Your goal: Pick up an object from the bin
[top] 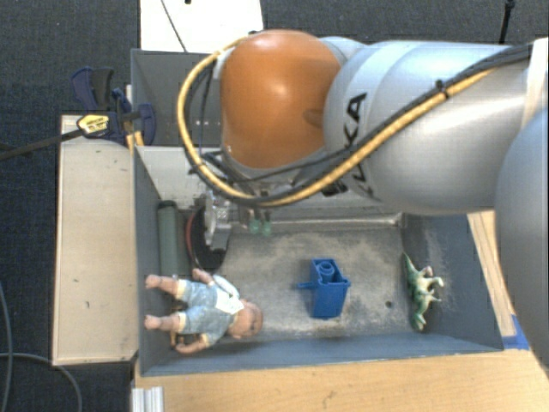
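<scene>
Low near the dark green cylinder (167, 234), the gripper (225, 223) seems poised for a grasp; its opening cannot be told.

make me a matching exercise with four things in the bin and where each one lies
Things
1. baby doll
2. blue toy jug
3. green dinosaur
4. dark green tube

Places in the bin, as the camera sees it
A. by the right wall
B. along the left wall, above the doll
C. lower left corner
D. middle of the floor

Pairs: 1-C, 2-D, 3-A, 4-B
</scene>
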